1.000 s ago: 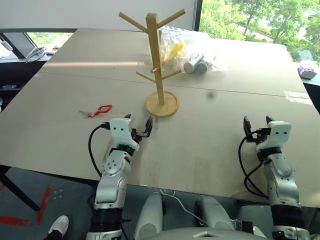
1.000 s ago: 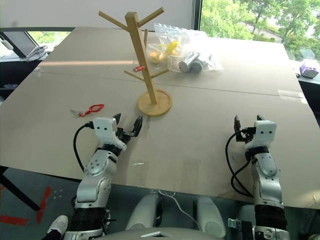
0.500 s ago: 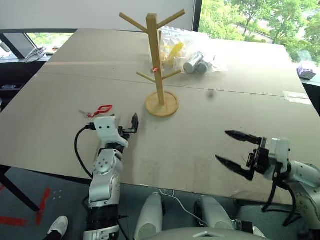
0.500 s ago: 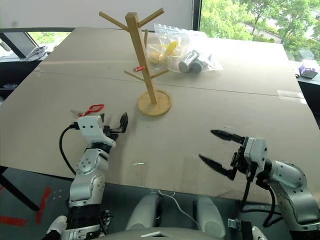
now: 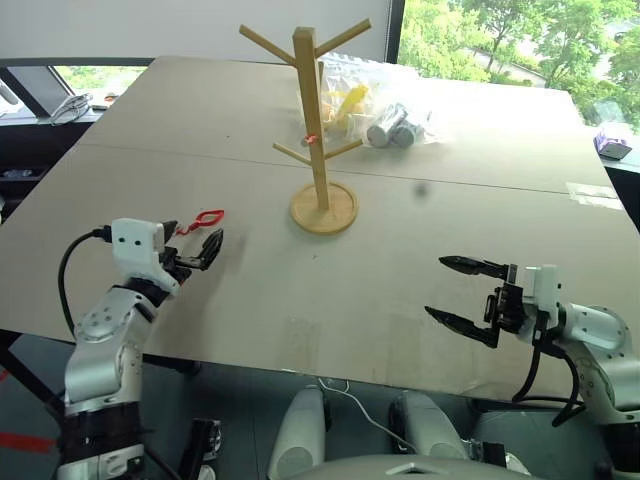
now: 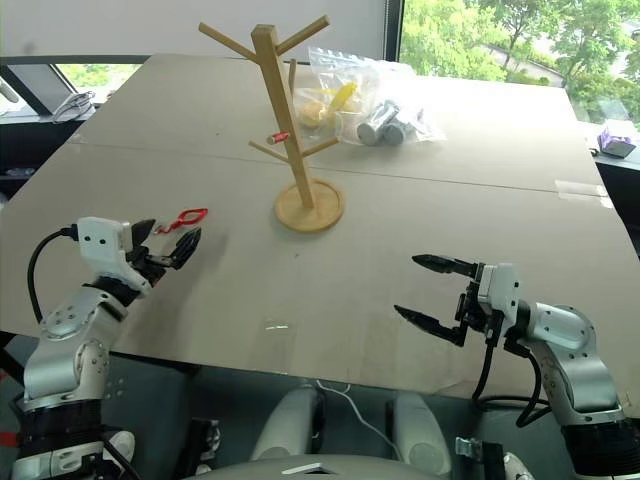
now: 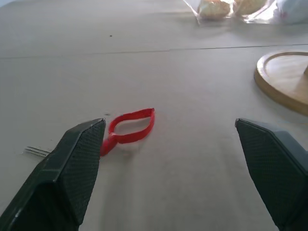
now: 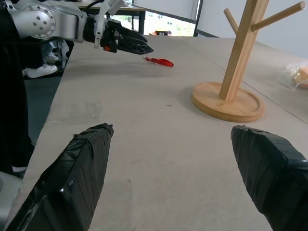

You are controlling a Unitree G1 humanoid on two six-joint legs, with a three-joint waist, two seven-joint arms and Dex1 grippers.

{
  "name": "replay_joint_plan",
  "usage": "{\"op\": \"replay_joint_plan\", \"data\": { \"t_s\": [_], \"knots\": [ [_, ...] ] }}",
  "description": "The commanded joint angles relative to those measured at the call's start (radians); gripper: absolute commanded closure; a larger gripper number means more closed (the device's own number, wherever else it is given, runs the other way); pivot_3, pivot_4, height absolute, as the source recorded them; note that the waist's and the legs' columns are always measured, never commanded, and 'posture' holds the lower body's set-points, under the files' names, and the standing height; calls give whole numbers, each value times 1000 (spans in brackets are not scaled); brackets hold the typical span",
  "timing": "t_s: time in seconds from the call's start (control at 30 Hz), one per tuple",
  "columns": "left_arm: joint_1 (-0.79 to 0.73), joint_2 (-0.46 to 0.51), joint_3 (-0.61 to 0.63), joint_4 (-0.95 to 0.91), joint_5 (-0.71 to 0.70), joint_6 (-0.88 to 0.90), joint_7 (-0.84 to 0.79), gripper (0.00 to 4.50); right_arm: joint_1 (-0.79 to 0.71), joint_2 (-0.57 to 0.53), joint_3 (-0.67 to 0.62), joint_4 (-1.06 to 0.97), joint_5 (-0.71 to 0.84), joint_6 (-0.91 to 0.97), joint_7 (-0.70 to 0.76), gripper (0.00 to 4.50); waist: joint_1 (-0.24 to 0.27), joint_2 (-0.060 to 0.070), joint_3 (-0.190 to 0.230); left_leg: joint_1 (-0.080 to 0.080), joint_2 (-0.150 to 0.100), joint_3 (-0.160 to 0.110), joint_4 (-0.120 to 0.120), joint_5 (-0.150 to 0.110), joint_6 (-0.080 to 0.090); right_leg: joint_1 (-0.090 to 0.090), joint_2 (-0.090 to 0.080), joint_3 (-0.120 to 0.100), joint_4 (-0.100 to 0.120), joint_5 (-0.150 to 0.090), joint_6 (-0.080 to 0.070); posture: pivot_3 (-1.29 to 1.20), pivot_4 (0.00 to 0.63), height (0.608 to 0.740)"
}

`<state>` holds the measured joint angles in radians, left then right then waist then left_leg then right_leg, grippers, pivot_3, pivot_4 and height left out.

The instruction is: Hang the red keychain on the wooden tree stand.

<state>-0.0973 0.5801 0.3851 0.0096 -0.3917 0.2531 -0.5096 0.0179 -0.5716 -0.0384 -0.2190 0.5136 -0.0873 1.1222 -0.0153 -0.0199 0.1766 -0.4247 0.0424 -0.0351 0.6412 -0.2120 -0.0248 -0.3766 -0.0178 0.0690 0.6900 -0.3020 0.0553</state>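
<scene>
Large beige table (image 5: 250, 300) by sunny window (image 5: 520, 40); red keychain (image 5: 203, 219) flat on it.

Bright window daylight (soft shadows) washes the table (image 5: 200, 130)

The 2 eye views look forward and down from above the table (image 5: 420, 250), taking in both arms and the stand (image 5: 322, 190) further back. The left wrist view sits low and near the keychain (image 7: 131, 128), facing the stand's base. The right wrist view looks low across the table at the stand and left gripper (image 8: 126, 42).
</scene>
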Motion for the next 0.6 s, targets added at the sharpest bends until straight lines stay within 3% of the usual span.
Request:
{"op": "replay_joint_plan", "data": {
  "t_s": [0.03, 0.27, 0.6],
  "knots": [
    [-101, 120, -10, 178, 36, -52, -125, 44, -24, 5, -16, -4, -10, -27, -10, 281, 1, -1, 0, 0, 0, 0, 0, 0, 0, 0, 0, 0, 0, 0, 0, 0, 150, 740],
    [-247, 184, -77, 446, 122, -175, -220, 44, -7, 2, -34, -18, -19, -30, -33, 281, 0, -1, 0, -1, 0, 0, 0, 0, 0, -1, 0, -1, 0, 0, 0, 0, 150, 740],
    [-323, 190, -143, 605, 182, -230, -299, 44, 27, -6, -62, -55, -17, -20, -77, 281, -3, -1, 0, -1, 0, 0, 0, 0, 0, -1, 0, -1, 1, 0, 0, 0, 150, 740]
  ]
}}
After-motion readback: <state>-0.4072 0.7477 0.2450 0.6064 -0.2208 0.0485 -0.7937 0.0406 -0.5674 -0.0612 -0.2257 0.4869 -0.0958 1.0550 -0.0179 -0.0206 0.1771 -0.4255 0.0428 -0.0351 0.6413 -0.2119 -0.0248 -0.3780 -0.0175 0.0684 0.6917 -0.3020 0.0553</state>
